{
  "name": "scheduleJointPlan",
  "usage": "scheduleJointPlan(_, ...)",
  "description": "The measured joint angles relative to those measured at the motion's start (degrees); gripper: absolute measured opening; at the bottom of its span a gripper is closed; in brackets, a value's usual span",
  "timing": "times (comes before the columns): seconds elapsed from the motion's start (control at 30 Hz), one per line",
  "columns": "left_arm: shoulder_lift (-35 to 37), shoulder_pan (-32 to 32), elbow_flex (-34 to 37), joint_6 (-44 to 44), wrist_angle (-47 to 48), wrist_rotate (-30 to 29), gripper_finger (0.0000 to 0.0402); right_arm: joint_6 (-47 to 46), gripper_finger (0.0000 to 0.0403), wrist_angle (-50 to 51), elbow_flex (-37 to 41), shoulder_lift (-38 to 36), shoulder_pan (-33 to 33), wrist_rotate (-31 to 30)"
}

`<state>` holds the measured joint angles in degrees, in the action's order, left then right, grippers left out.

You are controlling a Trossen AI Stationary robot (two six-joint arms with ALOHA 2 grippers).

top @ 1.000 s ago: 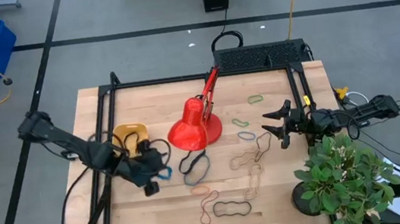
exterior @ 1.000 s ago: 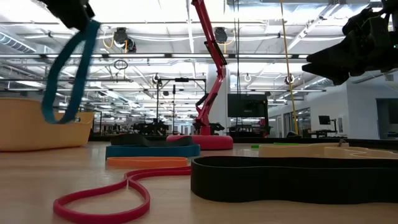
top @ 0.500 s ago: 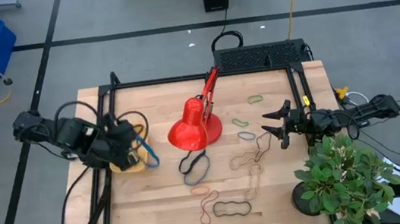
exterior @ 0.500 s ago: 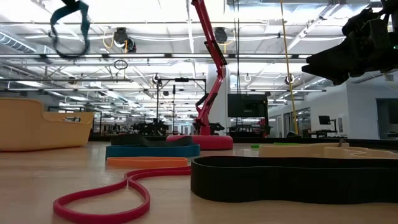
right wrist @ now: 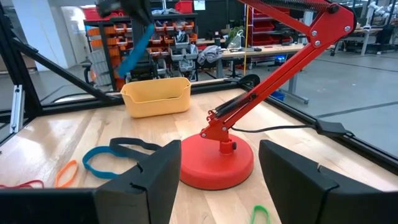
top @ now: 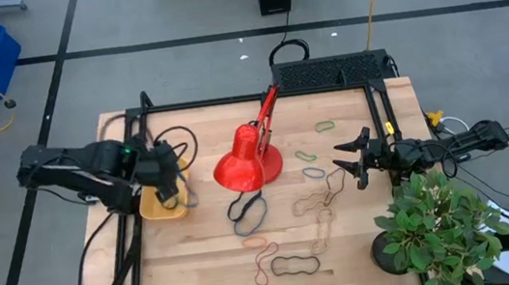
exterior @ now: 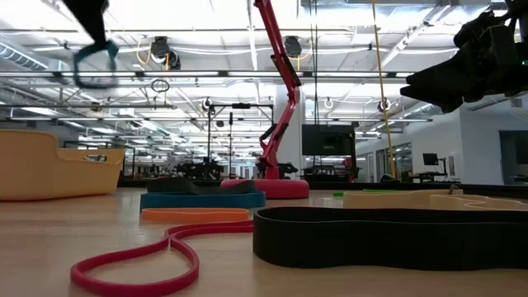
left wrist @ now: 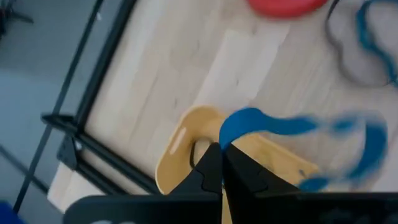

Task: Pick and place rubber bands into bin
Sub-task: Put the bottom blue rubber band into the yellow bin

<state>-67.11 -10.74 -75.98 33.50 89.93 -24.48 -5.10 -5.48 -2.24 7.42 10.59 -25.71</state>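
My left gripper (top: 169,172) is shut on a blue rubber band (left wrist: 298,127) above the yellow-orange bin (top: 158,203), which stands at the table's left. The band also shows hanging in the low view (exterior: 91,66) and in the right wrist view (right wrist: 138,46). Several more rubber bands lie flat on the table: a black and a blue one (top: 246,212), tan ones (top: 320,198), an orange one (top: 263,248), a black one (top: 294,266). My right gripper (top: 354,159) is open and empty above the table's right side. My left gripper pinches the blue band at one end of its loop (left wrist: 227,134) between its two shut fingers. The fingers come from above, pointing down. The band is lifted clear of the table; the rest of the loop (left wrist: 367,146) hangs slack beside and over the bin.
A red desk lamp (top: 248,168) stands mid-table with its arm leaning toward the far edge. A potted plant (top: 440,227) stands at the near right corner. A black frame (top: 136,128) runs along the table's left and far sides.
My left gripper has gone up and toward the table's far left, from beside the loose bands to above the bin, staying shut on the blue band. The band has been carried along, lifted clear and swinging below the fingers.
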Motion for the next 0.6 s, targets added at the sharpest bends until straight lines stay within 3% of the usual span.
scheduleJointPlan(0.37,0.07,4.27,15.59,-0.8,-0.4,8.77,0.0008,0.02,0.021,0.0,0.0,0.0,0.0,0.0)
scheduleJointPlan(0.6,0.07,5.67,24.16,-0.77,-5.44,13.02,0.0005,0.02,0.021,0.0,0.0,0.0,0.0,0.0)
